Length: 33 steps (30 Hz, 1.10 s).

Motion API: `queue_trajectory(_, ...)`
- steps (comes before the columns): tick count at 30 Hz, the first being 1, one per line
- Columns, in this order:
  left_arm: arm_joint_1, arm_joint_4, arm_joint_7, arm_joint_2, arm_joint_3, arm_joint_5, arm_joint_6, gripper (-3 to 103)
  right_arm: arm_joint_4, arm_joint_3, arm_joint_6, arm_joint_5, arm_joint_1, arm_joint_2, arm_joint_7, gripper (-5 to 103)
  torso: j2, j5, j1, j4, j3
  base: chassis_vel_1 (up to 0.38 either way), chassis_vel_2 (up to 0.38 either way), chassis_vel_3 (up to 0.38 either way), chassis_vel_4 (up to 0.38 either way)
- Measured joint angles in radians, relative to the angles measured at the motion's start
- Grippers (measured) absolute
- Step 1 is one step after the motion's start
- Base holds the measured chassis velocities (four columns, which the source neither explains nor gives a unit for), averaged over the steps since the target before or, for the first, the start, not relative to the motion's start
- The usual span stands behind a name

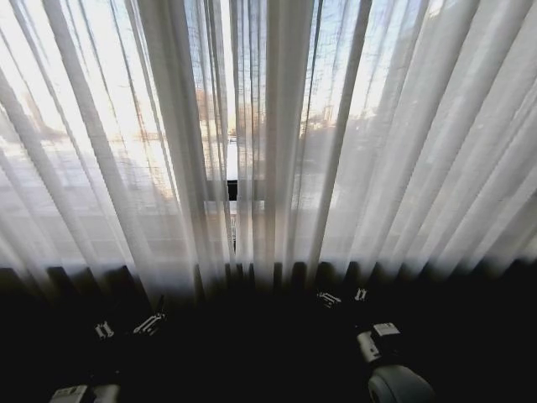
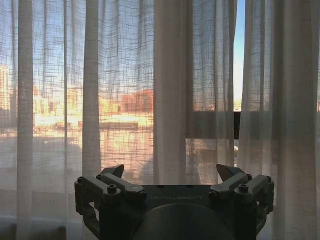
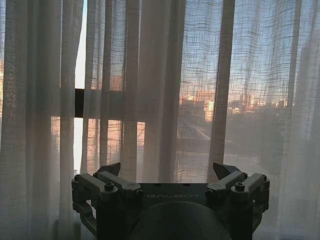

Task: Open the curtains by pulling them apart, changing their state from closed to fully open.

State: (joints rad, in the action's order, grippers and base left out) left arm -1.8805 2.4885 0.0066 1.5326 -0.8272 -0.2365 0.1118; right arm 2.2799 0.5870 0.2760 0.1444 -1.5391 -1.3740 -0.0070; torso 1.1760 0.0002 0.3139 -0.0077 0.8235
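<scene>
Curtains (image 1: 277, 151) nearly closed, thin gap at center. Left gripper (image 2: 172, 176) and right gripper (image 3: 170, 172) both spread wide, empty, just short of fabric.

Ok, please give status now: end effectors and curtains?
Left end effector open, right end effector open, both empty, facing curtains. Curtains nearly closed, narrow middle gap. Nothing blocking.

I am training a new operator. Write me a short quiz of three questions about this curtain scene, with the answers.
1. True or false: the left pincer is gripping fabric.
2. The curtains are: A) fully open, B) closed except a narrow slit, C) taken down.
3. What dark thing shows through the slit between the panels?

Key: 1. False; both it and the right pincer are open and hold nothing, facing the curtains. 2. B. 3. A window frame bar.
</scene>
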Motion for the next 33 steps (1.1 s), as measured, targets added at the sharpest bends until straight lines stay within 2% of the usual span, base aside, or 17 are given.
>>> queue_trajectory(22, 0.0, -0.019, 0.002, -0.001, 0.001, 0.001, -0.022, 100, -0.014, -0.003, -0.013, -0.02, 0.0, -0.007, -0.006, 100, 0.0, 0.0002, 0.0, 0.0001, 0.0, -0.048, 0.263, 0.053, -0.274)
queue_trajectory(33, 0.003, -0.032, 0.002, 0.0, -0.002, 0.001, -0.031, 100, -0.021, -0.057, -0.006, -0.025, 0.008, -0.011, -0.011, 100, 0.0, -0.0003, 0.0, 0.0001, 0.0, -0.071, 0.156, 0.071, -0.163)
